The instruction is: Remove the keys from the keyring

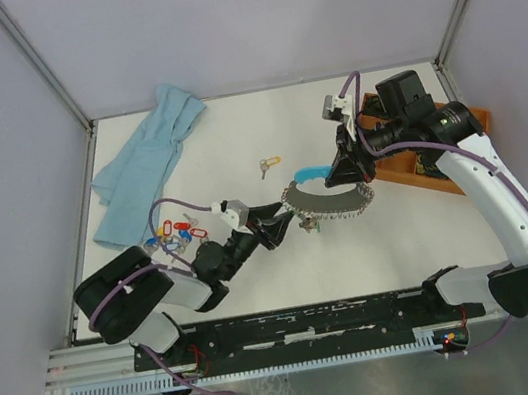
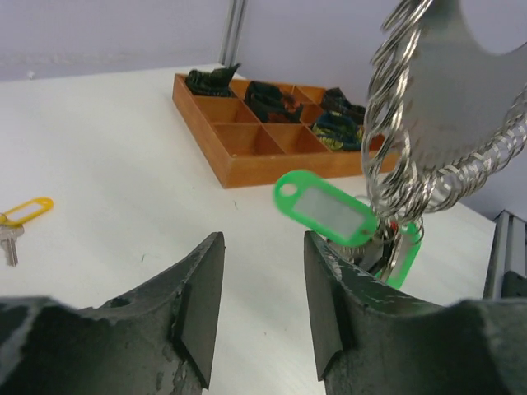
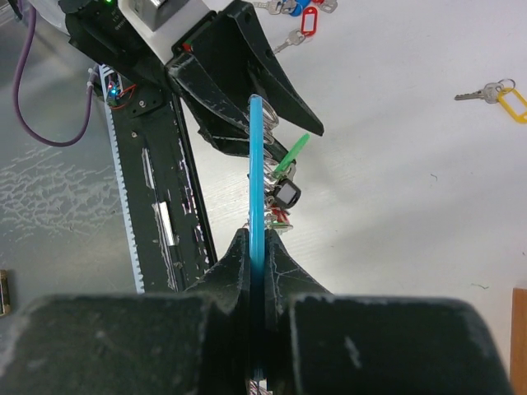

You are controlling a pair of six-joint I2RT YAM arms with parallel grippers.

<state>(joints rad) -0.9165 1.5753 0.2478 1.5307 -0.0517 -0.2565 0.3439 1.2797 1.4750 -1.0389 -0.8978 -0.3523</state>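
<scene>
Your right gripper (image 3: 260,247) is clamped on the keyring (image 1: 331,206) at its blue stretch, your left gripper (image 2: 262,251) jaws apart, empty, just left of the green-tagged key (image 2: 325,207).

Shiny metal keyring (image 2: 397,164), glossy green plastic tag (image 2: 325,207)

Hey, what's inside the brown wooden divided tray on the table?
In the brown wooden tray, the far compartments hold dark crumpled items; the near ones in view look empty, except one at the right with a dark green item. Its right end is hidden behind the silver keyring, so those compartments cannot be seen.
</scene>
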